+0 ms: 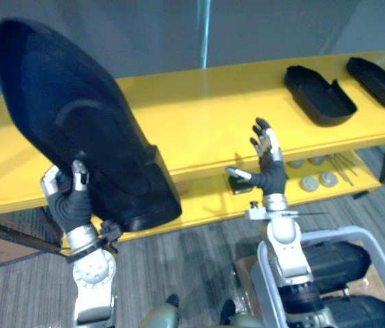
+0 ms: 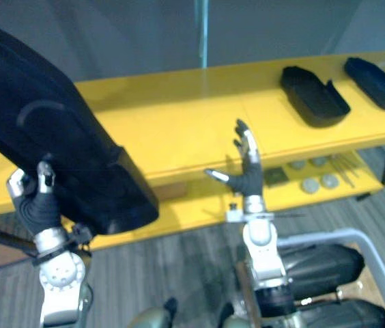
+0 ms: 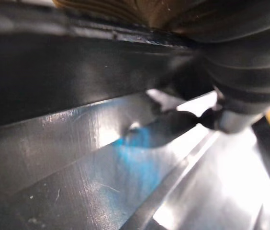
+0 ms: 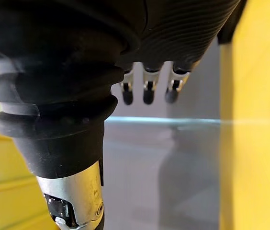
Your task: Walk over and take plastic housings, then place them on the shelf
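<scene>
**Black housing gripped in the left hand, right hand free**

Black and glossy, the large housing [image 1: 76, 116] stood tilted above the left hand [image 1: 69, 195], which gripped it at its lower rim. The fingers [image 1: 78, 175] lay curled on its outer face. Seen from the left wrist, the shiny wall of the housing ran close past the hand. Behind the hand and its load lay the top board of the yellow shelf [image 1: 206, 116], and the housing overhung its front edge.

The right hand [image 1: 269, 167] was raised with fingers straight and spread and the thumb stuck out to its left, holding nothing. It hovered in front of the shelf's front edge. From the right wrist its dark-tipped fingers [image 4: 148, 93] showed side by side, apart from any object.

Beyond the right hand and well off to its right, a second housing [image 1: 319, 96] rested on the top board, open side up. A third housing [image 1: 378, 82] lay farther right of that.

Just past the right thumb, a small dark block [image 1: 239, 182] sat on the lower board [image 1: 206, 201]. To the hand's right on the same board lay metal discs [image 1: 319, 181] and thin rods [image 1: 343, 167].
</scene>
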Tool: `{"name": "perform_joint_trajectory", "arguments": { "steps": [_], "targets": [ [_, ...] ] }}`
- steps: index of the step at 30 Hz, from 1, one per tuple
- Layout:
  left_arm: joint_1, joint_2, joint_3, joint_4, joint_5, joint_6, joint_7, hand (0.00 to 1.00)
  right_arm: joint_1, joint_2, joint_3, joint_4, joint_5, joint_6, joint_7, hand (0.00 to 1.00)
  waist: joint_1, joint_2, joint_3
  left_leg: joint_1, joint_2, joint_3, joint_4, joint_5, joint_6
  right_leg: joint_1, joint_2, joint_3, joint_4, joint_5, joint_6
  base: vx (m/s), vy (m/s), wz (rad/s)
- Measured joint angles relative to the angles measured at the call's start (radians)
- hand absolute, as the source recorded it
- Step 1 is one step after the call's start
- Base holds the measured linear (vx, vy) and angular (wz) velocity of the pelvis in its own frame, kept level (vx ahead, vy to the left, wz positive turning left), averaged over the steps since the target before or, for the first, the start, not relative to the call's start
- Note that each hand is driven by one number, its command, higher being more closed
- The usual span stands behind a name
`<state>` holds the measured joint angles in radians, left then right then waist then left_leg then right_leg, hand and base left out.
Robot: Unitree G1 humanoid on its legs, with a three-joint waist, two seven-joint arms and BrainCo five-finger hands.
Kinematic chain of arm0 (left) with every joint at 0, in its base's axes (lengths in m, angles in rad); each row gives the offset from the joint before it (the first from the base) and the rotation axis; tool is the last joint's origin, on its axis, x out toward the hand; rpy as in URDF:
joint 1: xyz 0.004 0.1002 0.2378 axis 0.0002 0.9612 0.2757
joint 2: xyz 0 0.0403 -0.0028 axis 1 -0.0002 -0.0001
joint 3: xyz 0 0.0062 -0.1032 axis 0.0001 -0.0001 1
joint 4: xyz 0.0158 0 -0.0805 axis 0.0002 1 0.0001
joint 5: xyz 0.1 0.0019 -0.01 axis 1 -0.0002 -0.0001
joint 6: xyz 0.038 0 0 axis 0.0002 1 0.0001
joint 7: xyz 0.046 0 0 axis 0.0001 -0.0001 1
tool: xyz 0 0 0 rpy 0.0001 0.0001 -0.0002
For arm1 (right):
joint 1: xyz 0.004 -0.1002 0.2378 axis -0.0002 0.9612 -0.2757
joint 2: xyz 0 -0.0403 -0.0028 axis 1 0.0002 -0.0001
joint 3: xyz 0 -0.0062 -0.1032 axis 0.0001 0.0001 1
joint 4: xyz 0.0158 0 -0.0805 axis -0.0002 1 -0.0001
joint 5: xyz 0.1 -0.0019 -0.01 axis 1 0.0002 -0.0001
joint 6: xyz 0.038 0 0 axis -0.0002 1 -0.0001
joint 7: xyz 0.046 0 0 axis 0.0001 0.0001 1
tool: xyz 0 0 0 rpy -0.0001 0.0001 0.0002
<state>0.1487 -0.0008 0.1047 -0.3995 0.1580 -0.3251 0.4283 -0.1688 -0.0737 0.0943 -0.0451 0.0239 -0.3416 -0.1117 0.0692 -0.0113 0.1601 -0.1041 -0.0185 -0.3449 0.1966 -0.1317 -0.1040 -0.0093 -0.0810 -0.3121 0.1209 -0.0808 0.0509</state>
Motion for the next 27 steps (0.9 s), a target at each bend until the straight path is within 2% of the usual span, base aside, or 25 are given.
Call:
{"name": "perform_joint_trajectory", "arguments": {
  "steps": [1,2,3,4,5,6,8,9,11,13,15,16,22,27],
  "targets": [
    [-0.007,-0.004,-0.017,0.000,-0.001,0.002,-0.006,1.00,0.002,0.000,-0.020,0.001,0.004,0.000,0.000,0.00,-0.006,-0.001,0.000,-0.005,-0.002,0.011,-0.022,0.026,-0.039,0.016,-0.007,-0.036,-0.009,-0.004,-0.007,0.11,-0.071,1.06],
    [-0.017,-0.008,-0.033,0.001,-0.002,0.005,-0.008,1.00,0.005,-0.007,-0.040,0.002,0.004,-0.001,-0.001,0.00,-0.012,-0.001,0.000,-0.015,0.000,0.064,-0.041,0.056,-0.062,0.026,-0.021,-0.060,-0.010,-0.008,-0.012,0.10,-0.046,1.30],
    [-0.029,-0.007,-0.048,0.001,-0.002,0.005,-0.010,1.00,0.006,-0.009,-0.064,0.007,0.004,-0.001,-0.002,0.00,-0.024,0.002,-0.002,-0.023,0.007,0.174,-0.060,0.082,-0.041,0.039,-0.031,-0.076,-0.009,-0.011,-0.016,0.07,0.002,1.27],
    [-0.042,-0.007,-0.058,0.001,-0.002,0.005,-0.014,1.00,0.008,-0.004,-0.074,0.011,0.004,-0.001,-0.004,0.00,-0.031,0.015,-0.007,-0.034,0.047,0.341,-0.069,0.073,0.016,0.048,-0.028,-0.082,-0.006,-0.015,-0.022,0.05,0.026,1.16],
    [-0.057,-0.006,-0.069,0.004,-0.003,0.003,-0.017,1.00,0.009,-0.011,-0.082,0.013,0.004,-0.001,-0.017,0.00,-0.029,0.032,-0.014,-0.033,0.100,0.484,-0.069,0.100,0.038,0.046,-0.020,-0.093,0.022,-0.032,-0.026,0.08,0.049,0.85],
    [-0.061,-0.005,-0.078,0.014,-0.004,0.004,-0.018,1.00,0.009,-0.011,-0.088,0.015,0.004,0.001,-0.021,0.00,-0.026,0.028,-0.011,-0.030,0.093,0.491,-0.057,0.115,0.051,0.037,-0.033,-0.096,0.068,-0.045,-0.029,0.05,0.033,0.49],
    [-0.058,-0.002,-0.080,0.027,-0.003,0.005,-0.018,1.00,0.011,0.008,-0.084,0.003,0.004,0.001,-0.021,0.00,-0.031,0.023,-0.016,-0.029,0.088,0.463,-0.038,0.114,0.051,0.029,-0.044,-0.091,0.117,-0.054,-0.034,0.03,0.052,0.24],
    [-0.060,0.010,-0.083,0.027,-0.003,0.004,-0.018,1.00,0.010,0.023,-0.084,-0.030,0.005,-0.005,-0.020,0.00,-0.034,0.008,-0.025,-0.033,0.075,0.431,-0.042,0.113,0.048,0.029,-0.055,-0.081,0.116,-0.063,-0.042,0.02,0.050,0.18],
    [-0.059,0.026,-0.085,0.027,-0.003,0.003,-0.019,1.00,0.001,0.029,-0.084,-0.068,0.007,-0.008,-0.018,0.00,-0.035,0.007,-0.026,-0.019,0.067,0.441,-0.091,0.112,0.048,0.031,-0.054,-0.074,0.087,-0.061,-0.039,0.00,0.031,-0.01],
    [-0.057,0.034,-0.085,0.027,-0.001,0.007,-0.021,1.00,0.012,0.037,-0.085,-0.074,0.021,-0.008,-0.014,0.00,-0.049,0.006,-0.025,0.013,0.053,0.446,-0.141,0.131,0.055,0.050,-0.062,-0.069,0.062,-0.045,-0.015,-0.02,0.064,-0.07],
    [-0.058,0.034,-0.084,0.027,0.001,0.006,-0.025,1.00,0.033,0.050,-0.089,-0.085,0.024,-0.008,-0.001,0.00,-0.060,0.005,-0.028,0.048,0.036,0.457,-0.166,0.138,0.063,0.071,-0.077,-0.064,0.056,-0.044,-0.013,-0.01,0.068,-0.07],
    [-0.046,0.031,-0.037,-0.041,0.001,0.002,-0.059,1.00,0.174,0.084,-0.082,-0.154,0.040,-0.011,0.028,0.00,-0.088,0.035,-0.062,0.084,0.024,0.493,-0.285,0.227,0.074,0.063,-0.071,-0.017,-0.004,-0.016,0.034,0.00,0.000,0.00],
    [-0.046,0.031,-0.037,-0.041,0.002,0.002,-0.059,1.00,0.185,0.083,-0.094,-0.154,0.040,-0.011,0.028,0.00,-0.092,0.029,-0.059,0.084,0.025,0.496,-0.285,0.227,0.074,0.061,-0.071,-0.012,-0.004,-0.016,0.034,0.00,0.000,-0.01],
    [-0.059,0.033,-0.004,-0.039,0.023,0.020,-0.066,1.00,0.206,0.081,-0.192,-0.160,0.041,-0.003,0.033,0.00,-0.116,0.018,-0.054,0.063,0.034,0.503,-0.286,0.228,0.073,0.032,-0.053,0.013,-0.005,-0.008,0.031,0.00,-0.007,-0.07]
  ]
}}
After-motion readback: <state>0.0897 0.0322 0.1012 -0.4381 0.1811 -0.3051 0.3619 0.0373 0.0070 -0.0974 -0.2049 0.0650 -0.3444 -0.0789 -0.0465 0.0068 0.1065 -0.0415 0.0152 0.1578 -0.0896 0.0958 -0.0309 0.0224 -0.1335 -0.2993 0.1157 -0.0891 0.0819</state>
